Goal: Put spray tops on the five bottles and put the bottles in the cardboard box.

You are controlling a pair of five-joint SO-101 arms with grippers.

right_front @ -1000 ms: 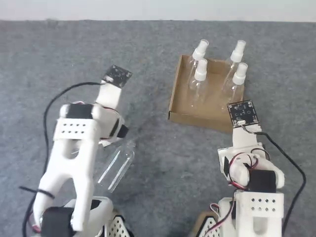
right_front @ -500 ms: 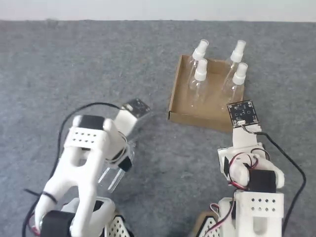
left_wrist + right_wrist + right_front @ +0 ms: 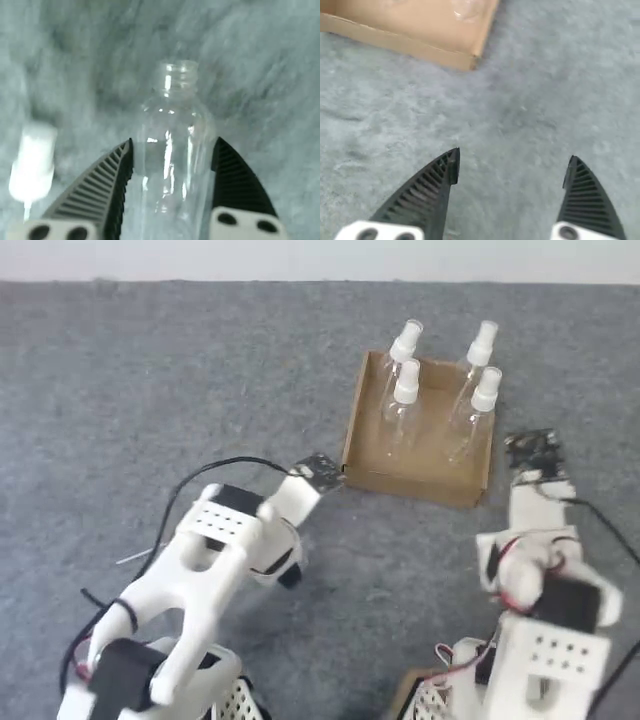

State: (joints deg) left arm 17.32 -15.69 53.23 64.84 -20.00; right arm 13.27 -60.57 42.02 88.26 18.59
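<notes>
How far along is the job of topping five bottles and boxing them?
Done: four clear plastic bottles with white spray tops stand in the brown cardboard box. In hand: the left gripper's open jaws flank the fifth clear bottle, its neck bare, with a loose white spray top lying beside it. Left: fit that top and box the bottle. The right gripper hangs open near the box.
</notes>
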